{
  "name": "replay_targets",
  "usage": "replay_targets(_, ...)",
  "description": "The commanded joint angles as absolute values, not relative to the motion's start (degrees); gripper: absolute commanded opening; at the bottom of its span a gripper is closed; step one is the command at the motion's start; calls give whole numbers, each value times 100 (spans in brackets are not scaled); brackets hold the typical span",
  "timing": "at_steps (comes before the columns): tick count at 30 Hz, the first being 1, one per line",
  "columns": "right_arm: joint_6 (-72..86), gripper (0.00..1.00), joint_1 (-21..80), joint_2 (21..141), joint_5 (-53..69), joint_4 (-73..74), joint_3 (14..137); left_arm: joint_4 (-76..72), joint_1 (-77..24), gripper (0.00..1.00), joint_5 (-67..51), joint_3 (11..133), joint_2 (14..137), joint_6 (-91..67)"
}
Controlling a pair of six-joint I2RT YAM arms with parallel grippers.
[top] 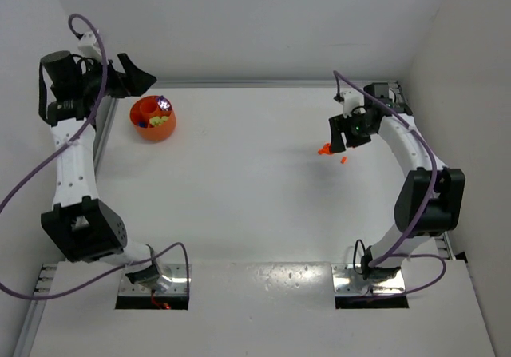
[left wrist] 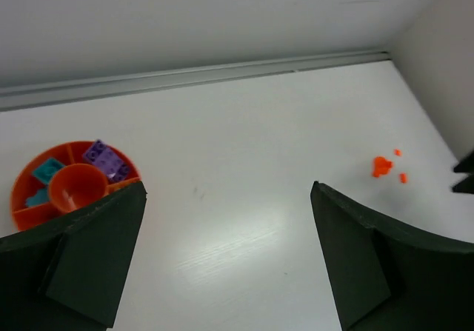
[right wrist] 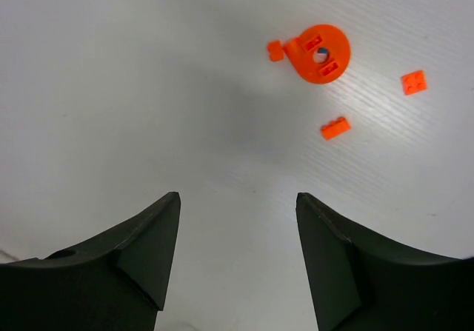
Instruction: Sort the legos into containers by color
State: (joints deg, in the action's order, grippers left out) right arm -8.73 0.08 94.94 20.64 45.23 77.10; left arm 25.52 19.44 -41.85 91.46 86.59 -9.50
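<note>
1. At the far left of the white worktop (top: 255, 197), the left hand (left wrist: 228, 198) was held well above and beside the small round orange plastic bowl (top: 150, 132). Its fingers were spread wide and nothing was gripped between them.
2. Inside the bowl, tiny purple plastic bricks (left wrist: 107, 161) and teal plastic bricks (left wrist: 46, 170) were seen in separate compartments around a raised orange centre cup (left wrist: 74, 186).
3. Further right, well apart from the bowl, tiny orange plastic bricks (right wrist: 335, 127) lay loose on the worktop near a flat round orange plastic piece (right wrist: 326, 46).
4. The right hand (right wrist: 237, 201) was poised above the worktop just short of that cluster, with its fingers apart and empty.
5. The step in hand was judged to be the collection of the orange bricks by the right hand, while the left hand's part at the bowl looked finished.
6. For the next move, the right hand would need to be brought forward and lowered over a single brick, with one finger set on either side. A fine closing would be called for, since each brick is far smaller than the hand and easily nudged away.
</note>
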Motion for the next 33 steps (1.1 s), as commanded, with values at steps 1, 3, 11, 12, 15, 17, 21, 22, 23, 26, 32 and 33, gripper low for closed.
replay_targets(1, -1617, 65, -26, 9483, 1547, 3841, 7638, 1028, 2188, 100, -5476, 8298, 8324, -2222)
replay_targets(3, -1696, 60, -26, 9832, 1485, 3841, 7952, 791, 2188, 100, -5896, 8218, 8271, -2224)
replay_targets(11, -1126, 31, -26, 10722, 1002, 4025, 8788, 957, 1960, 100, -5670, 7735, 7726, -1759)
replay_targets(12, -1055, 31, -26, 10923, 1002, 4121, 8963, 958, 1960, 100, -5521, 7734, 7569, -1706)
replay_targets(15, -739, 31, 26, 11057, 1002, 4280, 9088, 1037, 1907, 100, -5318, 7603, 7428, -1635)
replay_targets(17, -503, 32, 26, 11170, 950, 4280, 9088, 1089, 1907, 100, -5317, 7603, 7427, -1582)
replay_targets(21, -282, 36, 26, 11495, 949, 4517, 9298, 1090, 1907, 100, -5265, 7603, 7427, -1582)
replay_targets(22, -281, 36, 26, 11557, 949, 4570, 9299, 1090, 1907, 100, -5212, 7603, 7427, -1582)
replay_targets(23, -229, 36, 26, 11610, 949, 4570, 9351, 1090, 1907, 100, -5212, 7603, 7427, -1582)
replay_targets(26, -176, 39, 26, 11610, 835, 4518, 9291, 1090, 1907, 100, -5160, 7550, 7427, -1582)
replay_targets(32, -18, 39, 26, 11943, 773, 4518, 9474, 1090, 1907, 100, -5159, 7550, 7427, -1582)
replay_targets(33, -18, 39, 26, 11944, 773, 4578, 9475, 1090, 1907, 100, -5098, 7498, 7375, -1582)
